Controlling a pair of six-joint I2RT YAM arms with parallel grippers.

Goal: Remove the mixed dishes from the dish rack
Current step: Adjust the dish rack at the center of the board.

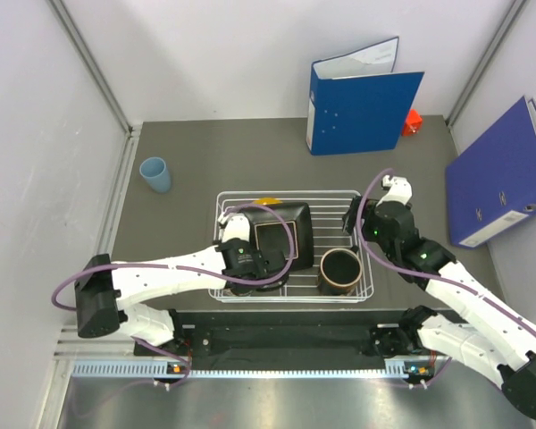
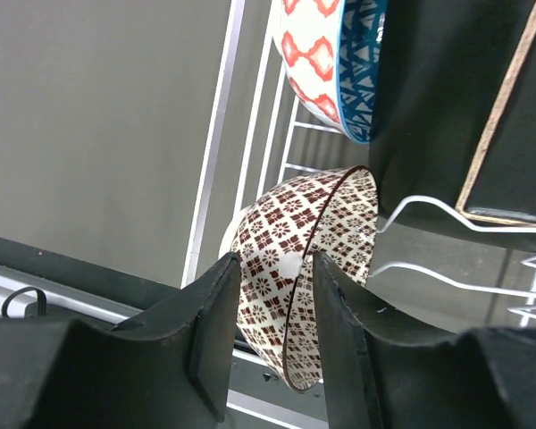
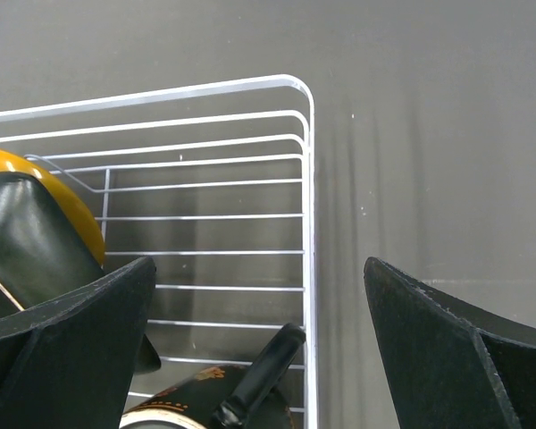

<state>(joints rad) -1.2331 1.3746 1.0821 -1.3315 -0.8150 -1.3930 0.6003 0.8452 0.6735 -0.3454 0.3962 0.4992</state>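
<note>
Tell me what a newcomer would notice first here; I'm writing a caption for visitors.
The white wire dish rack in the middle of the table, with a black square plate standing in it, draws the eye first. The left hand reaches into it, straddling the rim of a brown-and-white patterned bowl. A blue binder stands at the back and another leans at the right.

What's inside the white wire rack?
A black square plate, a dark mug, a yellow dish, a brown-patterned bowl, a red-and-blue bowl. The plate covers most of the yellow dish.
</note>
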